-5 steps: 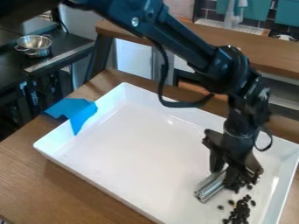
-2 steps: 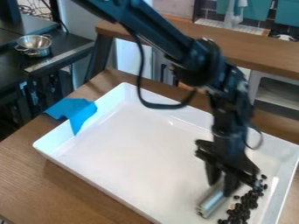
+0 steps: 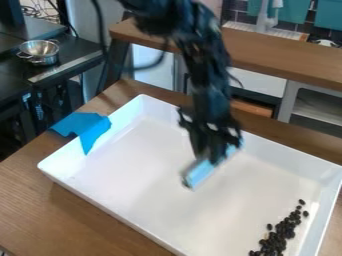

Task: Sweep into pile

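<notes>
Dark beans are strewn at five o'clock from the gripper — a metal cylinder is clamped between its fingers — the arm angled down from eleven.

The camera looks slantwise down over the near edge of the tray, facing its far edge, close enough to crop the nearest corner
</notes>
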`<state>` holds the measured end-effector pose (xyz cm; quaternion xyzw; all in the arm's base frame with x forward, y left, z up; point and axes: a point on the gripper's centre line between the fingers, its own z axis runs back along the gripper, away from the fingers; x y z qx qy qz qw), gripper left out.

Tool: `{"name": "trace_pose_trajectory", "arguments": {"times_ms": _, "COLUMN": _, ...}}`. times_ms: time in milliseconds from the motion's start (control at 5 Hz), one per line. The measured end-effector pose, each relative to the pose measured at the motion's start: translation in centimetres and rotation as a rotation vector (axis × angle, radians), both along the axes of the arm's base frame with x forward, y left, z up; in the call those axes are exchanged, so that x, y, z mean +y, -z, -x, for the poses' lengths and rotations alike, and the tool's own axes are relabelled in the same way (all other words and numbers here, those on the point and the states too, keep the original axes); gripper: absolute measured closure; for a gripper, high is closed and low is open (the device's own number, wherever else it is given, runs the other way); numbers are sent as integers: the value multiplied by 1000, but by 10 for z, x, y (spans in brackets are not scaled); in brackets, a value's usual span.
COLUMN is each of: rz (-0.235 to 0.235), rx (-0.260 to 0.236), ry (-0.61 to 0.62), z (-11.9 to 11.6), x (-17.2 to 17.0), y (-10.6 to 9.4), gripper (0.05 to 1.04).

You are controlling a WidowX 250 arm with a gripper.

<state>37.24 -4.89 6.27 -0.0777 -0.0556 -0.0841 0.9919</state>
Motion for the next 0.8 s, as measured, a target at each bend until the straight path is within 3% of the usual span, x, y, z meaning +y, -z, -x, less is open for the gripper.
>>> {"name": "trace_pose_trajectory", "arguments": {"times_ms": 200, "rz": -9, "rx": 6, "ry": -58, "z": -5, "x": 52, "y": -15, "gripper": 729}}
{"name": "trace_pose_trajectory", "arguments": {"times_ms": 400, "rz": -40, "rx": -18, "ry": -108, "z": -11, "x": 98, "y": -13, "gripper": 729}}
{"name": "trace_pose_trajectory", "arguments": {"times_ms": 600, "rz": -74, "rx": -11, "ry": -144, "z": -15, "x": 134, "y": 10, "gripper": 729}}
{"name": "trace_pose_trajectory", "arguments": {"times_ms": 800, "rz": -116, "rx": -45, "ry": -169, "z": -15, "x": 153, "y": 20, "gripper": 729}}
